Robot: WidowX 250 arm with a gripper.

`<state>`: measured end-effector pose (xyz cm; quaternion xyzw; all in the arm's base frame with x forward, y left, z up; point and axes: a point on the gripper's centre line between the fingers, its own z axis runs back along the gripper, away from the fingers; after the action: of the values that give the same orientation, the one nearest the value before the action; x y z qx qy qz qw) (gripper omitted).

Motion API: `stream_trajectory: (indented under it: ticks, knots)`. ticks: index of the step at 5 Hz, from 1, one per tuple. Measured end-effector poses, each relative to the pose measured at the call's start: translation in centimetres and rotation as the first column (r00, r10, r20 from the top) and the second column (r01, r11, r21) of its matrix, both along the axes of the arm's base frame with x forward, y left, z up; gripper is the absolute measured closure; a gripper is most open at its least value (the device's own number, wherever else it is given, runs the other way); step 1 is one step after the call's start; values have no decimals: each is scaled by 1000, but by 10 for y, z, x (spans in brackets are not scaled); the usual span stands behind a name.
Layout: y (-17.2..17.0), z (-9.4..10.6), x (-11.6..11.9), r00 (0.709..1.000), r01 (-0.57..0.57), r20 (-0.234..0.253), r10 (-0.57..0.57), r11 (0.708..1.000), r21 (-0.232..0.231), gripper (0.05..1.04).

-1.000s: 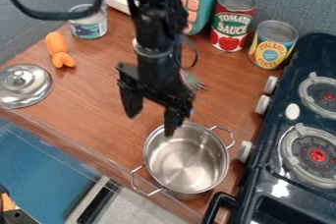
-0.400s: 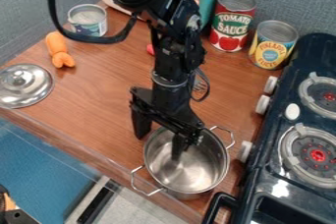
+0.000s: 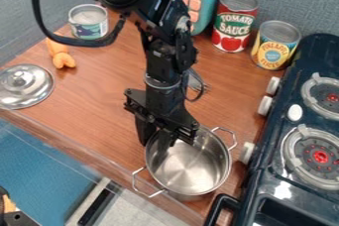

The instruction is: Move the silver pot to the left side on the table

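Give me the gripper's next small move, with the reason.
Probably squeeze firmly on the rim before lifting: the gripper is at the upper-left rim of the pot, and whether it has a firm hold cannot be told. The pot sits beside the stove, so it seems to need a secure hold before it goes left.

Black segmented arm (image 3: 165, 66), looping black cable (image 3: 46, 29), seemingly a greyish collar (image 3: 162, 84).

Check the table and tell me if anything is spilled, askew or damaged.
Nothing stands out: I see no spill or damage, and the silver pot and three cans stand upright. The lid lies off the pot, flat near the table's edge, which looks deliberate.
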<state>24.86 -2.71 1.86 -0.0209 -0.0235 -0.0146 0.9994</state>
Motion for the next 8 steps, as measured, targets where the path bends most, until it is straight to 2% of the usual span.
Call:
stream_trajectory:
  ticks: [1,2,3,4,5,6,7,8]
  knots:
    - [4,3,-1,1000,-14,-2,14,1000,-15,939]
    - [10,14,1,999,-24,29,25,999,-25,1010]
    - [31,31,4,995,-84,55,88,994,-64,1014]
    - [66,49,19,974,-202,90,208,977,-73,1014]
    - [105,51,30,940,-326,80,332,941,-87,1014]
    - [134,39,45,903,-422,51,427,902,-89,1014]
    - [160,26,47,863,-502,30,504,862,-67,1014]
    - [175,17,50,841,-541,5,542,840,-46,1014]
